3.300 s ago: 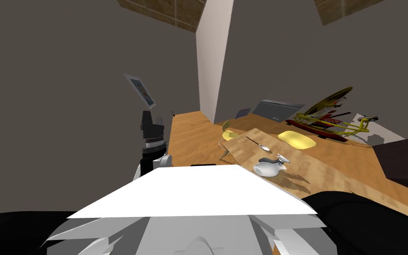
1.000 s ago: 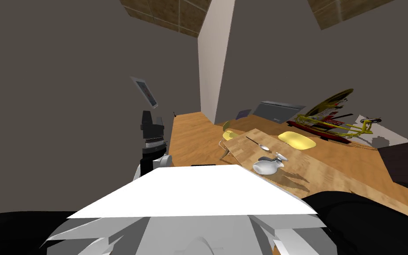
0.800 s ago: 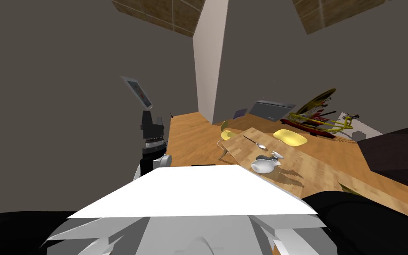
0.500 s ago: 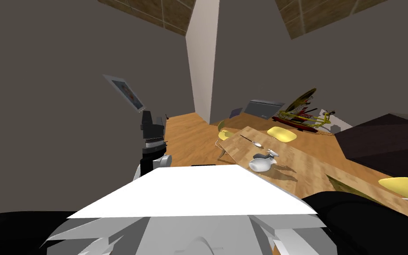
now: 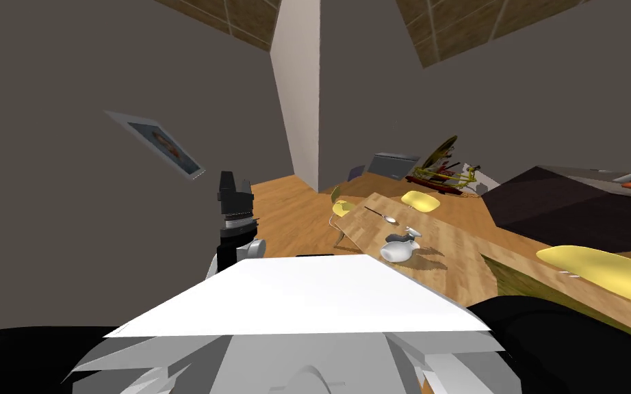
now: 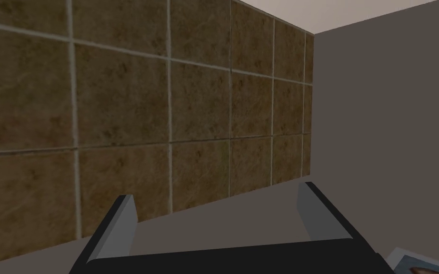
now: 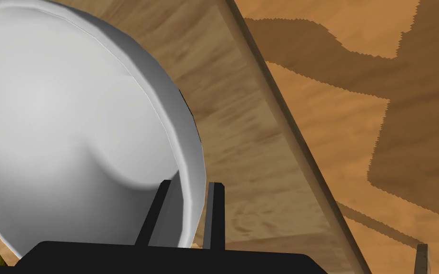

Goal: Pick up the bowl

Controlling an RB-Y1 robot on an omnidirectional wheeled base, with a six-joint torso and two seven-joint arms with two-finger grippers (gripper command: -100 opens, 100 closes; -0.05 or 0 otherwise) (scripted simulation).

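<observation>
You see the white bowl [image 7: 71, 119] in the right wrist view, over the wooden table [image 5: 465, 270], its rim pinched between the right gripper's [image 7: 191, 184] 2 fingers, while the left gripper [image 6: 216, 192], raised at centre left in the head view, has its fingers spread.
</observation>
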